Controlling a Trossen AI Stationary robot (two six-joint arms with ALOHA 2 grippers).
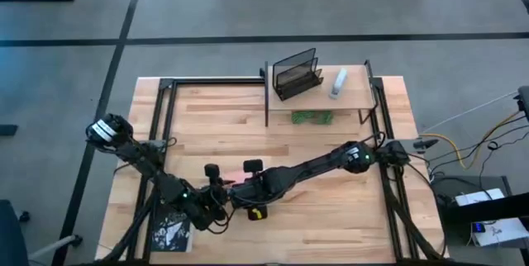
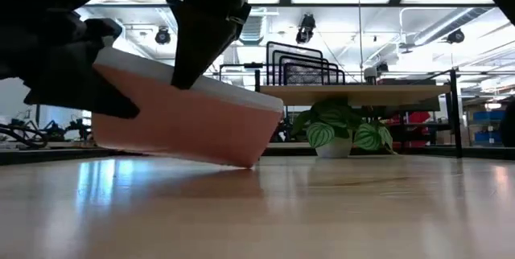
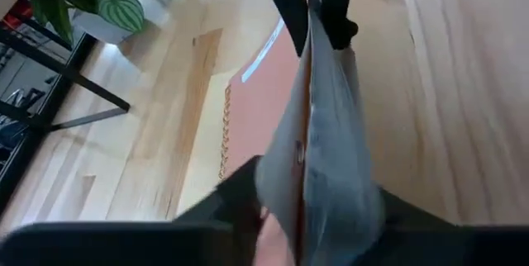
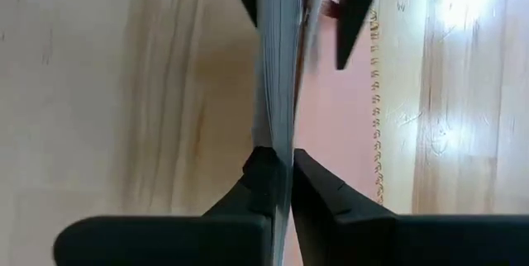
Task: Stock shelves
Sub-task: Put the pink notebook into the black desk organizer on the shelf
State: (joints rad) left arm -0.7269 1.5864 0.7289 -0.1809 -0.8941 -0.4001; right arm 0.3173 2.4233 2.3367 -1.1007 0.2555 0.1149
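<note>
A salmon-covered book (image 2: 181,122) with a white page edge hangs tilted near the table's front, between my two grippers. My left gripper (image 3: 318,208) is shut on its left end. My right gripper (image 4: 281,175) is shut on its top edge. A salmon face with a spiral binding (image 4: 376,92) shows beside the pages; whether it belongs to the held book I cannot tell. The shelf (image 1: 331,92) stands on thin black legs at the far right of the table. My left gripper pinches the book's left end (image 2: 96,74) between its two fingers, coming level from the table's left. The pages (image 3: 326,159) run away between the fingers. The book is tilted, its right lower corner (image 2: 245,162) lowest, close above the table. My right gripper pinches the book's upper page edge (image 4: 277,134) between its two fingers. In the low view its finger (image 2: 201,42) slants down from above onto the white top edge. The book hangs tilted below it.
On the shelf stand a black wire rack (image 1: 296,74) and a white bottle (image 1: 338,84). A potted plant (image 2: 338,130) sits under it. A black-and-white book (image 1: 171,231) lies at the front left. Bare wood stretches between the book and the shelf.
</note>
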